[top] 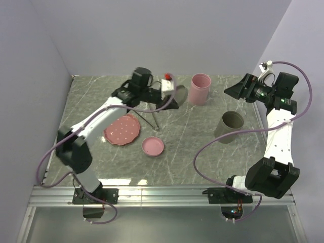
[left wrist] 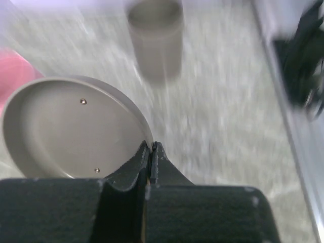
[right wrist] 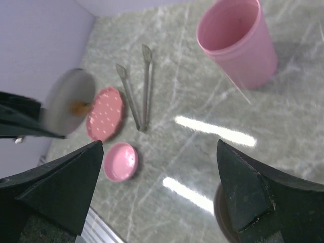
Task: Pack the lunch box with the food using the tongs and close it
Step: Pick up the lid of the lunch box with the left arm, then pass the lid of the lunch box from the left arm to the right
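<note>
- Grey marble desk [top: 202,152], lilac walls.
- Left gripper [left wrist: 152,146] is pressed together on the grey lid's [left wrist: 66,131] rim, likely keeping it aside for packing.
- Right gripper [right wrist: 161,152] is spread and empty; tongs [right wrist: 146,86] lie mid-desk, not yet picked up.

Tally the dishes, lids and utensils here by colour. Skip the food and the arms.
Pink: 3 - pink cup, dotted plate, small shallow dish
Grey: 2 - grey cup, grey lid pinched at its rim by the left gripper
Silver: 1 - tongs
Total: 6
</note>
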Action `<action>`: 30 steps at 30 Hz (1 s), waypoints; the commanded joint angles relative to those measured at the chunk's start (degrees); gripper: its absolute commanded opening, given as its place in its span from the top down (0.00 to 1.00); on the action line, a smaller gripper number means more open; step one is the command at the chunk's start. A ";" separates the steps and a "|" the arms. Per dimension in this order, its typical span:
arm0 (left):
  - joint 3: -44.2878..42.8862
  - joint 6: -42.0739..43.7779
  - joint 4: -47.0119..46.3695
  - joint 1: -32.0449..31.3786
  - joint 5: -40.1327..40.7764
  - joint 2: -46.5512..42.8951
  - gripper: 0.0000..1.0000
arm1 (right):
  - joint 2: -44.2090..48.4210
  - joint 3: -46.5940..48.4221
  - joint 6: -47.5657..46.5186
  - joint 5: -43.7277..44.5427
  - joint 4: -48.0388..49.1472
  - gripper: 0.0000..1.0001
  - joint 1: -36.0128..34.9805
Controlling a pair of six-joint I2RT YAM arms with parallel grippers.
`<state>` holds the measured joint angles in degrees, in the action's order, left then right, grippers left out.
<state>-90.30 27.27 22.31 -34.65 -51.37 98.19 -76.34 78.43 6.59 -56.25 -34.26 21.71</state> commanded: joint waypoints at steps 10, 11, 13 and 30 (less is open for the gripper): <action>17.26 -83.71 -75.70 12.94 -5.50 -12.06 1.00 | -1.45 -5.22 33.65 -3.43 46.20 0.00 -9.84; 17.87 -86.91 -81.57 13.21 -4.62 -11.97 1.00 | -1.53 -5.39 34.36 -3.08 47.52 0.00 -12.11; 19.11 -93.18 -84.71 13.65 -1.72 -12.49 1.00 | -1.71 -5.92 36.99 -1.41 51.65 0.00 -14.41; 18.06 -107.86 -73.82 13.74 15.77 -13.99 1.00 | -15.15 9.88 53.97 8.61 64.41 0.12 -35.85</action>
<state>-70.46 -76.05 -53.08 -20.97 -39.59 85.21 -90.06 82.21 60.58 -49.65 28.36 -10.90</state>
